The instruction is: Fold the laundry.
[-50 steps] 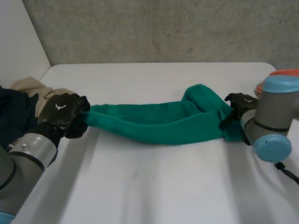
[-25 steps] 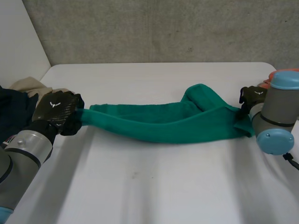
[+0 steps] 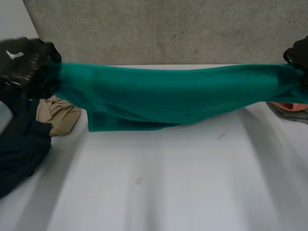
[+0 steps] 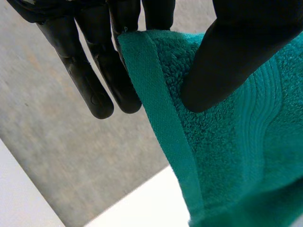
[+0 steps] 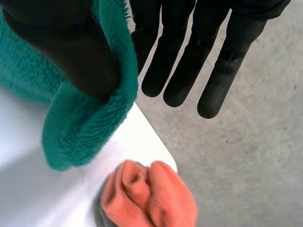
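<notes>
The green towel (image 3: pixel 168 96) is strung up between the left hand (image 3: pixel 26 65) at 10 o'clock and the right hand (image 3: pixel 298 55) at 2, both pinching its ends. That's basically a wall across the far half of the table (image 3: pixel 168 192), so nothing gets straight through from 6 to 12. Its lower flap droops around 10 to 11, and I can't tell if it touches the tabletop. At 9 there's a beige garment (image 3: pixel 57 115) with a dark garment (image 3: pixel 19 144) spilling toward 8. An orange cloth (image 3: pixel 288 106) sits at the 3 o'clock edge. From the center down to 6 it's bare tabletop with loads of room.
</notes>
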Controlling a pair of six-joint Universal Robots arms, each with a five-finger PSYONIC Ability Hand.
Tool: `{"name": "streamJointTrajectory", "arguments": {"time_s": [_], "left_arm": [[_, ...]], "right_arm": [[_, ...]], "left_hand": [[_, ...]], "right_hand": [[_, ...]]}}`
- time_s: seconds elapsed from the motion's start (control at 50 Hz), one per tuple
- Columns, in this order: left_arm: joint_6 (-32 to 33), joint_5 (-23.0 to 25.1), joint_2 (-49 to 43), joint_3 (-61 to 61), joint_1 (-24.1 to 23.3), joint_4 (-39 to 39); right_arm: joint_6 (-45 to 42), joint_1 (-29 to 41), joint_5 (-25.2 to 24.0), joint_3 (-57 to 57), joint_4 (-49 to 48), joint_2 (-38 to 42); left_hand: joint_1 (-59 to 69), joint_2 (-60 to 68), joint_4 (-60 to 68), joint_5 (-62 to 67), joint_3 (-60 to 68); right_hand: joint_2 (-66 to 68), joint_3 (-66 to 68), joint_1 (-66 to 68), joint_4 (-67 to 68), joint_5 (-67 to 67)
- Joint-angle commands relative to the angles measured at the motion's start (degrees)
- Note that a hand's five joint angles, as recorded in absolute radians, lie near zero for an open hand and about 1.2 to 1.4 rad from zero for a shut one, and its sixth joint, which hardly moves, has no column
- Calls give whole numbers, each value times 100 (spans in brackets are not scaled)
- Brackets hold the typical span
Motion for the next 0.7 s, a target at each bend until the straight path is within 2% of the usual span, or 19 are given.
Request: {"name": "streamJointTrajectory", "arguments": {"time_s": [0.02,0.1,0.22,0.3,0.36,0.4,0.48,0.5,0.56,0.58,0.6,0.64,0.7], "left_arm": [[65,162,362,639,292,-1389],[258,144,-59,746,442,-1743],[671,22,-1263,991,381,-1752],[891,-128,-2221,1492,258,-1656],[935,-216,-2880,2185,117,-1393],[909,-242,-3250,2818,73,-1041],[742,-330,-3576,3996,82,232],[568,-400,-3567,4224,99,809],[207,-436,-3524,4340,108,1717],[-73,-427,-3515,4358,117,2285],[-189,-409,-3515,4375,117,2526],[-426,-392,-3541,4393,152,2896],[-436,-400,-3611,4472,187,2775]], "right_arm": [[-755,-395,-675,-16,1051,-686],[-781,-553,-1027,125,1183,-511],[-895,-519,-1133,-59,1183,341],[-1088,-264,-1063,-524,1139,1202],[-1115,-27,-844,-1262,973,1905],[-835,105,-589,-1991,640,2345],[641,273,-97,-3047,-1231,2698],[1165,273,-18,-3039,-2191,2654],[1871,264,44,-2742,-3786,2522],[2256,264,53,-2462,-4775,2391],[2408,273,44,-2337,-5237,2338],[2515,247,97,-2065,-5881,2285],[2515,281,106,-2090,-5744,2372]], "left_hand": [[1243,1121,1104,1424,1154],[1243,1121,1104,1424,1154],[1243,1121,1104,1424,1154],[1243,1121,1104,1424,1154],[1243,1121,1104,1424,1154],[1243,1121,1104,1424,1154],[1243,1121,1104,1424,1154],[1243,1121,1104,1424,1154],[1243,1121,1104,1424,1154],[1243,1121,1104,1424,1154],[1243,1121,1104,1424,1154],[1243,1121,1104,1424,1154],[1243,1121,1104,1424,1154]], "right_hand": [[1229,1189,1425,1139,1382],[1229,1189,1425,1139,1382],[1229,1189,1425,1139,1382],[1229,1189,1425,1139,1382],[1229,1189,1425,1139,1382],[1229,1189,1425,1139,1382],[1229,1189,1425,1139,1382],[1229,1189,1425,1139,1382],[1229,1189,1425,1139,1382],[1229,1189,1425,1139,1382],[1229,1189,1425,1139,1382],[1229,1189,1425,1139,1382],[1229,1189,1425,1139,1382]]}}
